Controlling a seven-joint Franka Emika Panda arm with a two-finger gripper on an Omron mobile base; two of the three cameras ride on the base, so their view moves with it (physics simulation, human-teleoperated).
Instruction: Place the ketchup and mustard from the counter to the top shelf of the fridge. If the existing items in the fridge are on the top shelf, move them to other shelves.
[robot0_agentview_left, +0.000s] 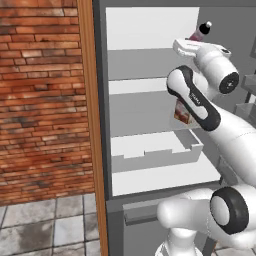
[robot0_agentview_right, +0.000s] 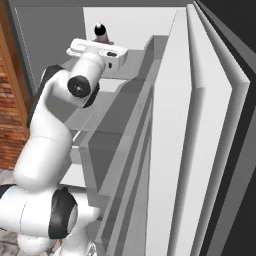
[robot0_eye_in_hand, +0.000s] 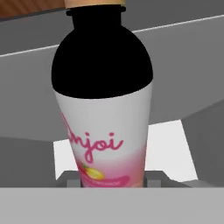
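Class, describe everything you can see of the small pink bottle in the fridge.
The pink bottle has a rounded black shoulder, a pale cap, a white body fading to pink at the base, looping pink script and a small yellow fruit picture; it looks like smooth plastic. The gripper is shut on its lower body. In the base views it tilts, cap uppermost, above the robot's hand by the white back wall of the fridge. Whether it touches a shelf is hidden.
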